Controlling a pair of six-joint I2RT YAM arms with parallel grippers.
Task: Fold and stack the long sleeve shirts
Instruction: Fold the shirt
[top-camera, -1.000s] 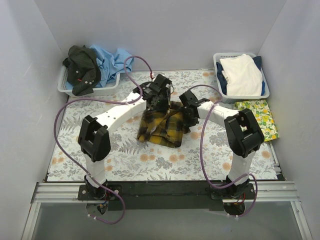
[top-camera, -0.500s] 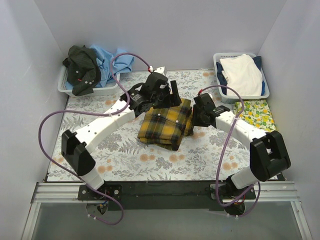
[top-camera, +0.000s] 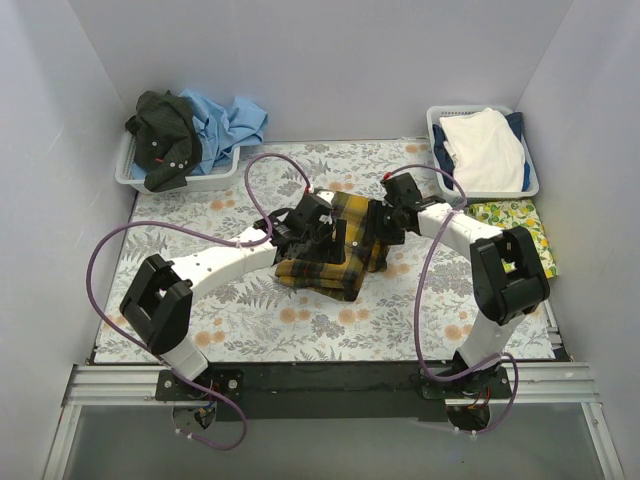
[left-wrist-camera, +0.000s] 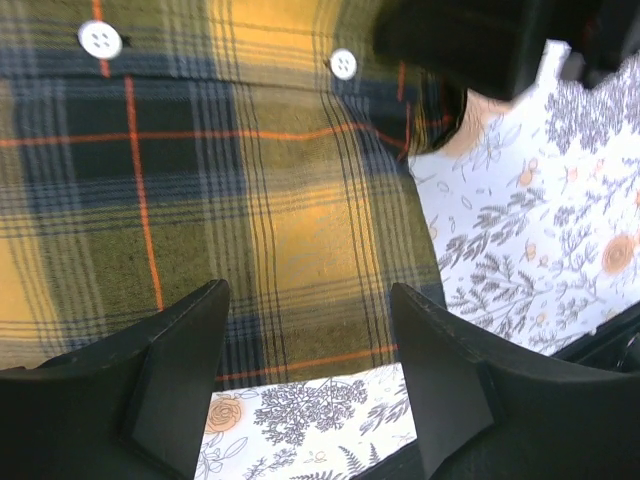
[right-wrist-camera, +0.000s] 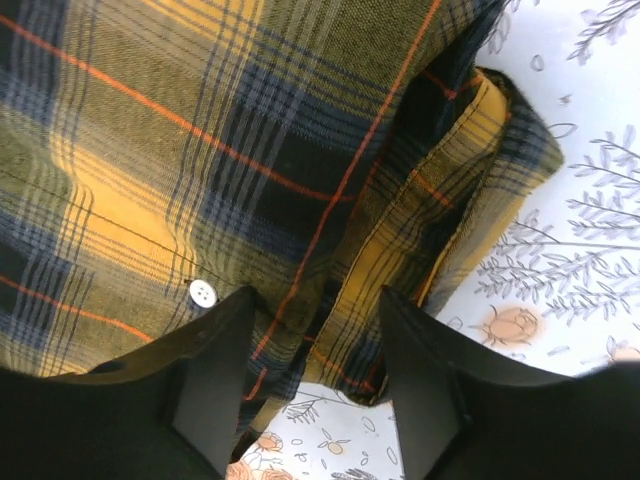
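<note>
The yellow-and-black plaid shirt (top-camera: 345, 255) lies folded in a flat bundle on the flowered table cover (top-camera: 200, 230) in the middle. My left gripper (top-camera: 322, 232) is open over the bundle's left part; in the left wrist view (left-wrist-camera: 312, 375) its jaws stand wide apart above the shirt's (left-wrist-camera: 250, 200) edge, holding nothing. My right gripper (top-camera: 386, 226) is open at the bundle's right side; in the right wrist view (right-wrist-camera: 318, 385) its jaws straddle the shirt's (right-wrist-camera: 250, 150) folded edge without closing on it.
A grey basket (top-camera: 128, 172) at the back left holds a dark shirt (top-camera: 165, 135) and a light blue shirt (top-camera: 228, 120). A basket (top-camera: 436, 122) at the back right holds folded white and navy cloth. A lemon-print cloth (top-camera: 518, 235) lies below it.
The plaid shirt went from bunched to a flat folded bundle. The left gripper drew back from its far edge to over its left part. The right gripper stayed at its right side.
</note>
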